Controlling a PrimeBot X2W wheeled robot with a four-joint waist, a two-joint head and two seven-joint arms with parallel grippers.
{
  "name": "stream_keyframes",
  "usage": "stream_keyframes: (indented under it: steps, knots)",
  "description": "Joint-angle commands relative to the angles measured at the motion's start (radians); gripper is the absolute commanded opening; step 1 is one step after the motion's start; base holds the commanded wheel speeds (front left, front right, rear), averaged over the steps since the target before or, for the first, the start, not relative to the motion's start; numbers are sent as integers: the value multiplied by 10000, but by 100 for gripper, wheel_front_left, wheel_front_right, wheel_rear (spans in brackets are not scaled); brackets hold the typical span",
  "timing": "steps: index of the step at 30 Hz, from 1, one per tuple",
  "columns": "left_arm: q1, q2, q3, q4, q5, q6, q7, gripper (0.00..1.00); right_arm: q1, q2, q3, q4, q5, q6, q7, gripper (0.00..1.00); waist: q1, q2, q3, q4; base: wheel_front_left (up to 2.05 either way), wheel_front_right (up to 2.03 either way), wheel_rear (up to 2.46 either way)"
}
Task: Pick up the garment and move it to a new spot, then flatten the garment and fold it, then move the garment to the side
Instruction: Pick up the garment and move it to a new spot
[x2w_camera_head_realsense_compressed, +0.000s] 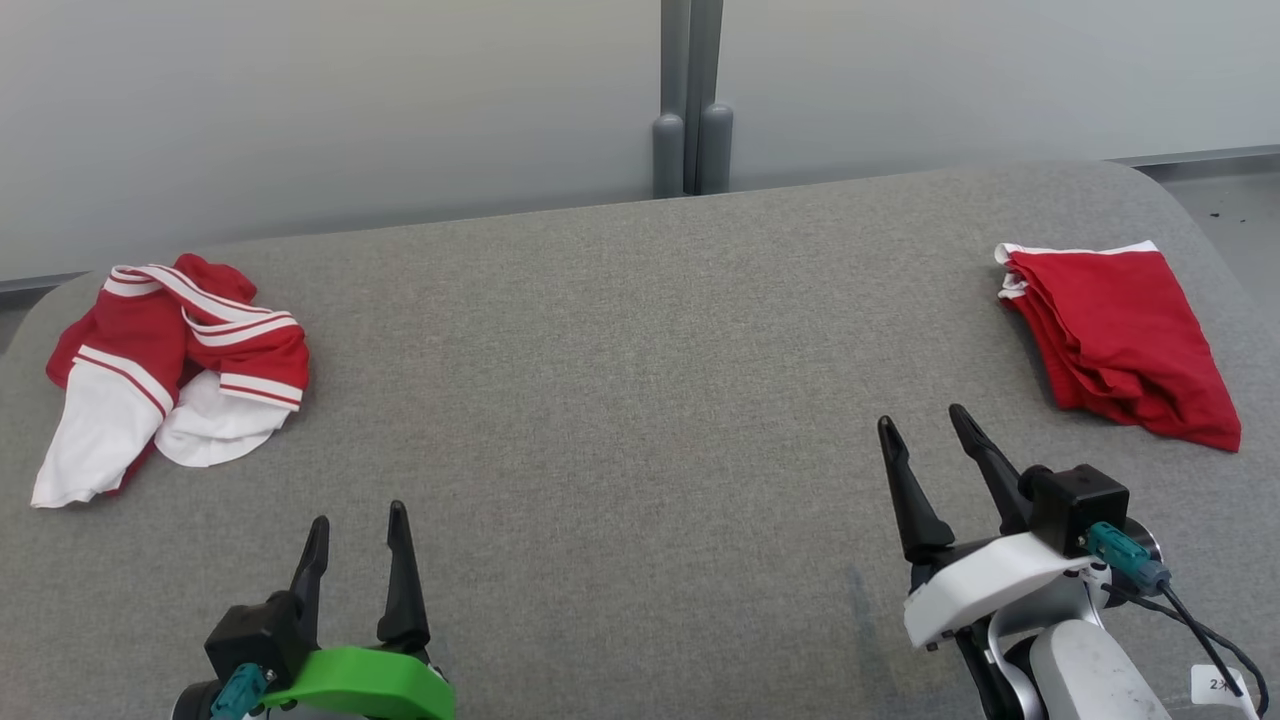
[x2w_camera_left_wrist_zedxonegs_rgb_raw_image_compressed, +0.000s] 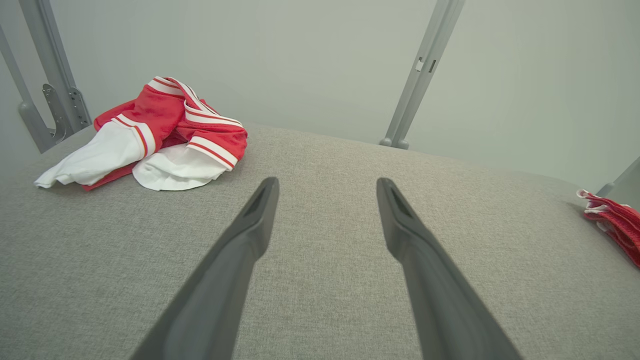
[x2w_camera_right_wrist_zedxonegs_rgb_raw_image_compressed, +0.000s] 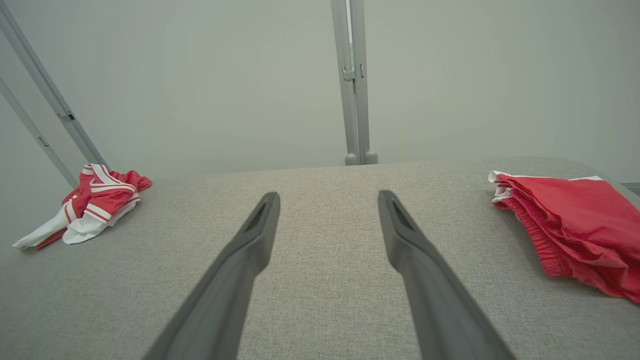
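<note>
At the near edge of the grey tabletop (x2w_camera_head_realsense_compressed: 640, 400), the left hand (x2w_camera_head_realsense_compressed: 359, 513) and the right hand (x2w_camera_head_realsense_compressed: 921, 415) hover with fingers spread wide, grasping nothing. Farther out on the left lies the crumpled red-and-white garment (x2w_camera_head_realsense_compressed: 180, 350), bunched in a heap well apart from both hands. On the far right rests a folded red garment (x2w_camera_head_realsense_compressed: 1125, 335), just beyond the right hand. Behind the tabletop stands a grey post (x2w_camera_head_realsense_compressed: 690, 100).
</note>
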Motion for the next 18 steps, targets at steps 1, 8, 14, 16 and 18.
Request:
stream_keyframes:
  steps: [1, 8, 14, 16, 18]
  knots:
    - [-51, 33, -19, -14, -36, 47, -17, 100, 197, -21, -23, 22, -6, -10, -7, 100, 0, 0, 0, 4, 0, 0, 0]
    - [-55, 80, -51, -26, -72, 71, -15, 100, 183, -22, -53, 38, -8, -10, 17, 100, 0, 0, 5, 11, 0, 0, 0]
    - [-100, 111, -105, -12, -80, 73, -2, 100, 179, -21, -94, -5, -45, -10, 4, 100, 0, 0, 32, 88, 0, 0, 0]
    - [-138, 107, -131, -3, -78, 67, 8, 100, 177, -21, -71, -48, -39, -10, 4, 100, 0, 0, 56, 190, 0, 0, 0]
    - [-171, 87, -162, 0, -89, 68, 7, 100, 188, -22, -80, -75, -4, -10, -1, 100, 0, 0, 87, 376, 0, 0, 0]
